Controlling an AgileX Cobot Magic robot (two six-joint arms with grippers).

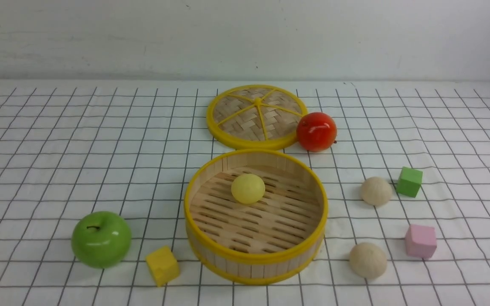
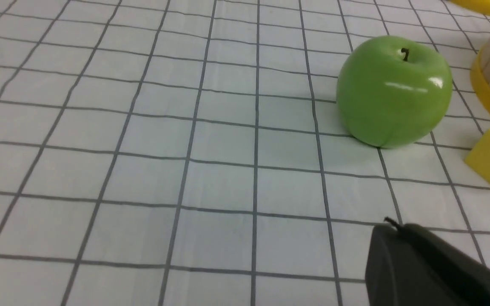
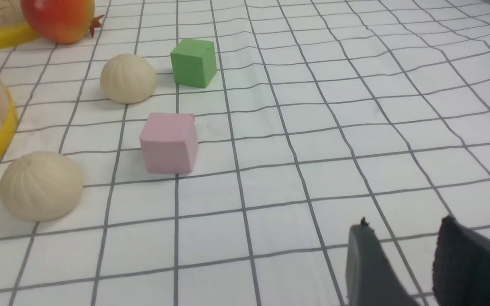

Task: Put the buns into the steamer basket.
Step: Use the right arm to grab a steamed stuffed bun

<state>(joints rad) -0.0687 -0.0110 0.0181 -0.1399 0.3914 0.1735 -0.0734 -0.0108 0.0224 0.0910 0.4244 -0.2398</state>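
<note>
Next, with the pale yellow dome-shaped bun (image 1: 248, 188) lying in the round bamboo steamer basket (image 1: 253, 257), the right fingers (image 3: 368, 263), apart and empty, should straddle the nearer beige bun (image 3: 41, 185) low on the checked counter (image 1: 100, 148), avoiding the pink cube (image 3: 168, 142); the left fingers (image 2: 419, 263) are closed.

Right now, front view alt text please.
Steamer basket at centre holds the yellow bun; far beige bun and near beige bun lie on the cloth to its right. Lid behind; green apple and red fruit nearby.

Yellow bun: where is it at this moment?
In the front view the yellow bun sits inside the steamer basket, on its slatted floor toward the far wall, with the lid lying just behind the basket.
</note>
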